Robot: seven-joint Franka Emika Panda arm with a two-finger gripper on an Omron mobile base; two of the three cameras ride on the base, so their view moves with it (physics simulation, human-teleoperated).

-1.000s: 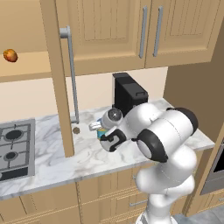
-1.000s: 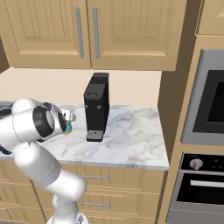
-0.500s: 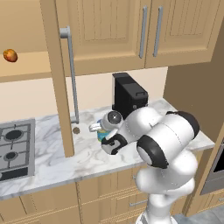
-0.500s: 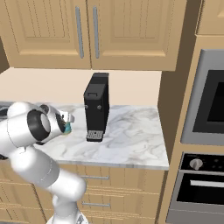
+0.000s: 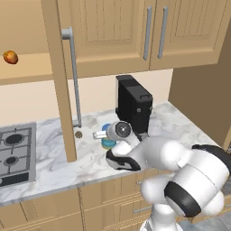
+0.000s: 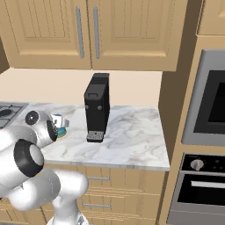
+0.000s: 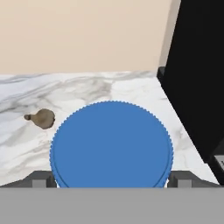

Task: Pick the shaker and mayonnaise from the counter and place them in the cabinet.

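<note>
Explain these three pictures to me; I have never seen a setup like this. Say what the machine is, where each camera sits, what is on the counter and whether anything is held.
This is a rendered kitchen. The white machine is a robot arm on a driving base. Two cameras ride behind it, left and right, looking forward and down. The third sits on the hand, looking along the jaws. On the marble counter stand a black appliance, a jar of mayonnaise with a blue lid, and a small brown shaker. The jaws are closed on the jar, one fingertip each side of the lid; the mayonnaise is held. A small fruit sits on the cabinet shelf.
</note>
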